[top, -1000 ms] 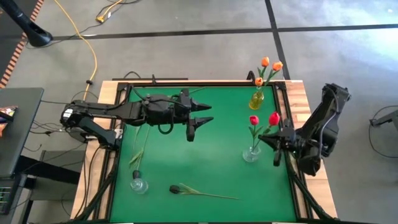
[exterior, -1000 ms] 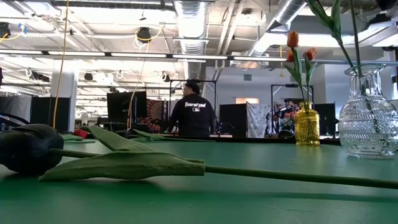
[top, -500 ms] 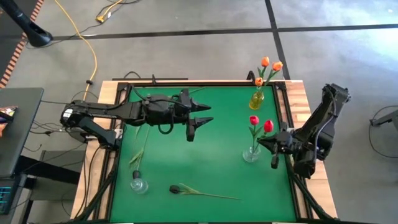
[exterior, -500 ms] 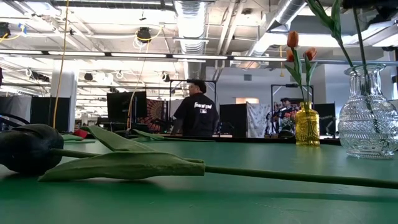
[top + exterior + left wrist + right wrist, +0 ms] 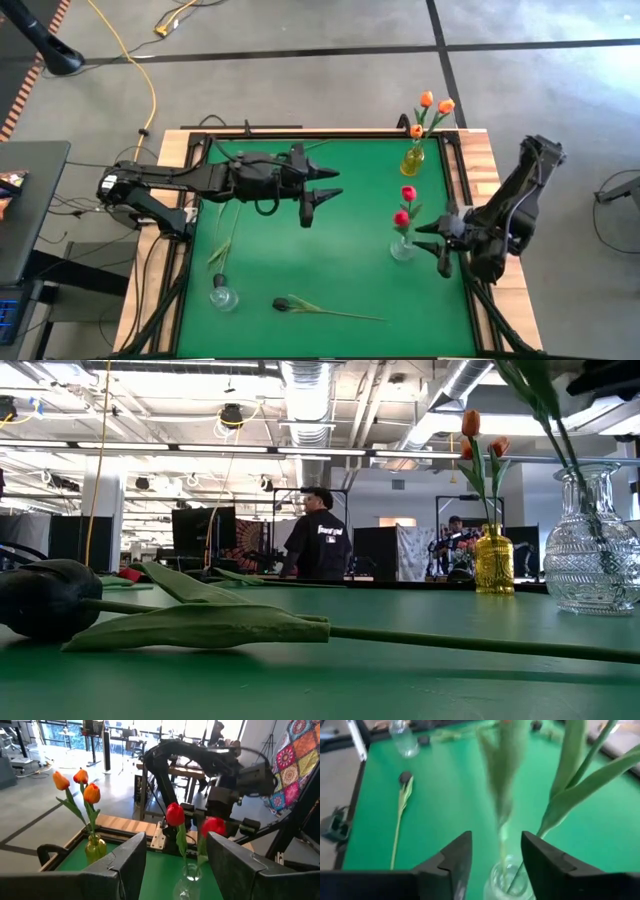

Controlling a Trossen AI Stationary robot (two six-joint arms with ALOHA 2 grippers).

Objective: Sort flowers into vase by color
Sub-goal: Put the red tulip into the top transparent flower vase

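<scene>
Beside the clear glass vase [image 5: 403, 247] holding two red tulips [image 5: 404, 205], the right end effector [image 5: 442, 240] stands with fingers spread, pinching nothing. One dark-headed tulip [image 5: 325, 309] lies flat on the green tabletop [image 5: 330, 240], well apart from that vase, head toward the small empty glass vase [image 5: 222, 296], long axis along the near edge. Left end effector [image 5: 320, 190] hovers spread and empty; neither arm looks clearly nearer.

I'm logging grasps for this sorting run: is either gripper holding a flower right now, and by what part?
Neither. The right gripper is open beside the clear vase, its red flowers released; the left gripper hangs open and empty over the table.
</scene>
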